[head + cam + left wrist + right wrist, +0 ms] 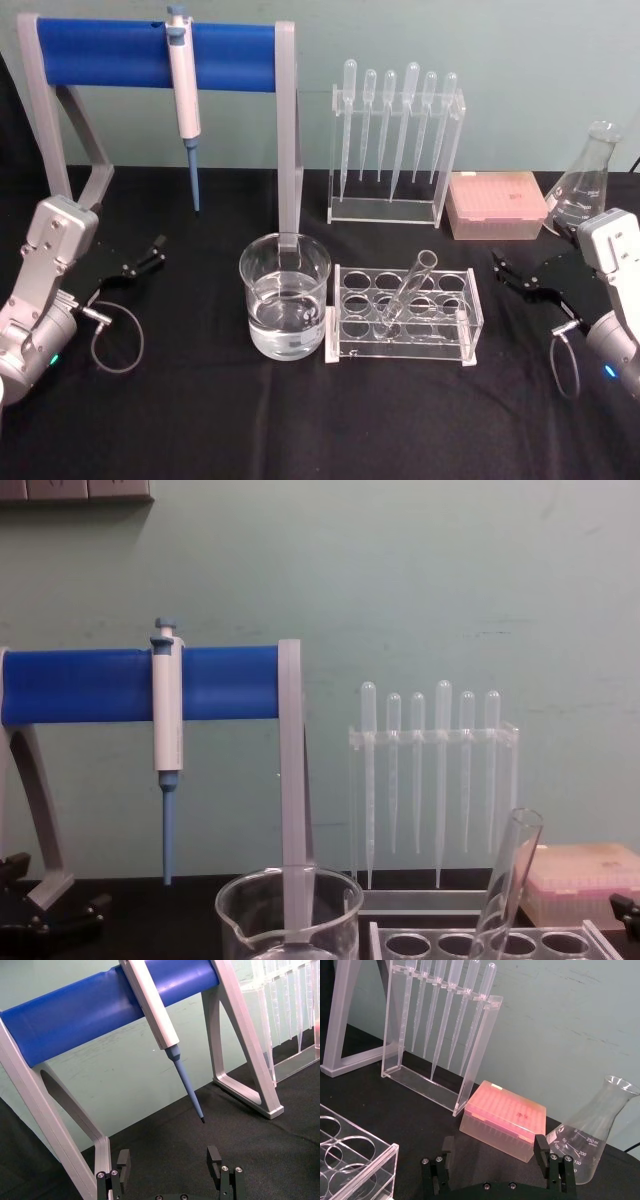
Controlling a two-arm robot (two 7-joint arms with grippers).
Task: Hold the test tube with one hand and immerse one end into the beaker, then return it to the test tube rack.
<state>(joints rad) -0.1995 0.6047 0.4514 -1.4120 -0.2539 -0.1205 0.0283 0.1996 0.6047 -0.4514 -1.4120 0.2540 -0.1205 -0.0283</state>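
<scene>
Left gripper [150, 252]: low over the black table [300, 420], well left of the test tube rack [405, 312]; fingers spread wide, nothing held. Right gripper [503, 270]: near the rack's right end, fingers equally wide, empty.

Test tube [408, 290]: seated in a rack hole, leaning, rim tipped up toward the right.

Beaker [283, 300]: just left of the rack, part full of clear liquid.

Behind the rack: pipette stand [395, 150]. Behind and right: pink tip box [497, 205], flask [585, 185]. Behind and left: white pipettor [183, 95] hanging from a blue bar [105, 52].
</scene>
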